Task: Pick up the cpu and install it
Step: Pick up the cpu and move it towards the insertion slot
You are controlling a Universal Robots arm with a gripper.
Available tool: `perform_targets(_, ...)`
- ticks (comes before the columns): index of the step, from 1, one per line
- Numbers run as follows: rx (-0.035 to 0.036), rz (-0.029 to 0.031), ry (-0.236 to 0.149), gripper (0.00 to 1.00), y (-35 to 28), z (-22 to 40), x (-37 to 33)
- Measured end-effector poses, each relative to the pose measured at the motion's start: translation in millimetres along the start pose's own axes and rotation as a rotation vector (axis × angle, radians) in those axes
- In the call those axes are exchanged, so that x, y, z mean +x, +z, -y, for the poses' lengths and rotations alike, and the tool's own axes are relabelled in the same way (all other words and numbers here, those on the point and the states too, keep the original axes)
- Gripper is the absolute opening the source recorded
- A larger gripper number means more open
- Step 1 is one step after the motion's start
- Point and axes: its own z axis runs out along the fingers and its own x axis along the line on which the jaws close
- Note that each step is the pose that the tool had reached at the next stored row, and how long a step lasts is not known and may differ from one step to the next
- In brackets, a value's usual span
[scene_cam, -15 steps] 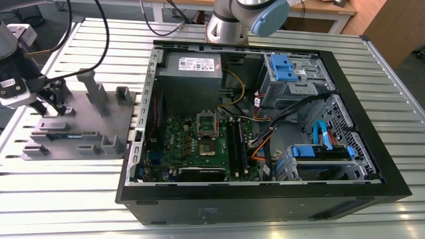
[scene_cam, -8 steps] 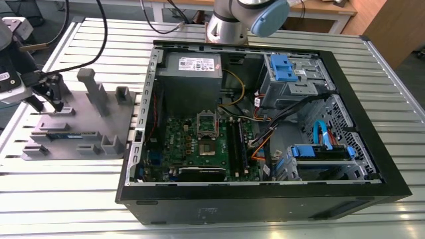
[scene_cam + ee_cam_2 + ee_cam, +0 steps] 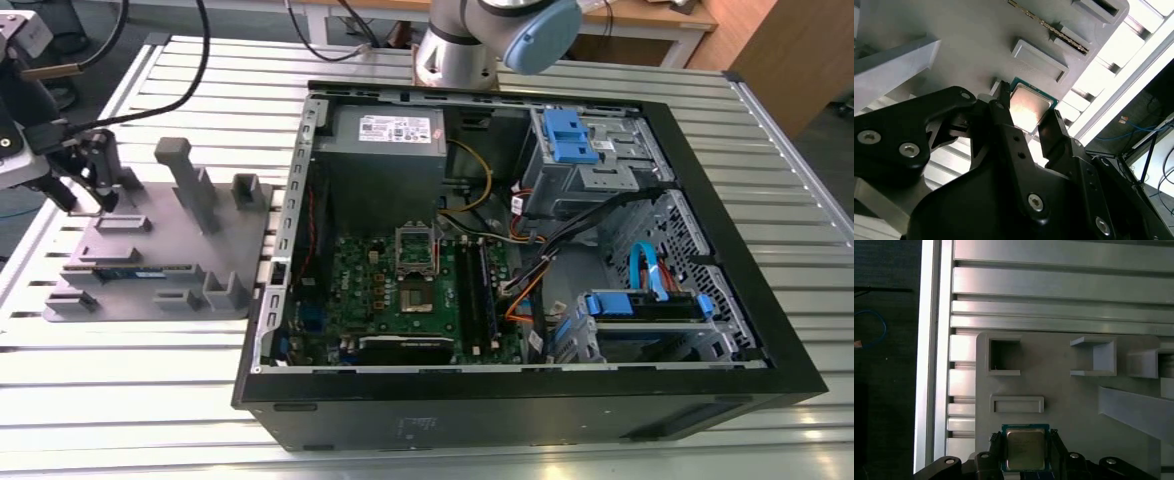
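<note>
1. In the exterior view, the grey robot arm (image 3: 474,40) reached to nine o'clock of the open black computer case (image 3: 534,405). Its black gripper (image 3: 83,205) pointed down over the flat grey slotted tray (image 3: 160,235).
2. The tray held a long blue memory stick (image 3: 134,271). The case held a metal socket frame (image 3: 416,262).
3. The small, square, silver-topped cpu (image 3: 1025,450) hung over the tray's edge between the black fingers (image 3: 996,449), which pinched its opposite edges.
</note>
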Motion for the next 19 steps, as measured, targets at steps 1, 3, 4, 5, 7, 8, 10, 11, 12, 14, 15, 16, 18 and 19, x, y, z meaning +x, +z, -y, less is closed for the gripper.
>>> perform_targets(1,0.0000,0.0000,0.000,0.47,-2.3,-0.1,-0.1)
perform_targets(3,-0.0001,0.0001,0.000,0.47,-4.6,-0.1,-0.2)
perform_targets(4,-0.0001,0.0002,0.000,0.47,-4.6,-0.1,-0.2)
perform_targets(5,-0.0002,0.0003,0.000,0.47,-4.6,-0.1,-0.3)
perform_targets(7,0.0000,0.0000,0.000,0.47,-4.9,-0.1,-0.2)
perform_targets(8,0.0000,-0.0001,0.000,0.47,-5.0,-0.1,-0.2)
perform_targets(10,0.0000,0.0001,0.000,0.47,-5.1,-0.1,-0.3)
perform_targets(11,0.0000,0.0000,0.000,0.47,-5.2,-0.1,-0.2)
perform_targets(12,0.0002,-0.0004,0.000,0.47,-5.8,-0.1,-0.2)
perform_targets(14,0.0001,-0.0003,0.000,0.47,-8.4,-0.2,-0.4)
perform_targets(15,-0.0003,0.0000,0.000,0.47,-10.4,-0.3,-0.5)
perform_targets(16,-0.0002,-0.0001,0.000,0.47,-12.9,-0.4,-0.7)
perform_targets(18,-0.0003,-0.0001,0.000,0.47,-18.5,-0.5,-1.1)
perform_targets(19,-0.0003,-0.0001,0.000,0.47,-21.7,-0.6,-1.3)
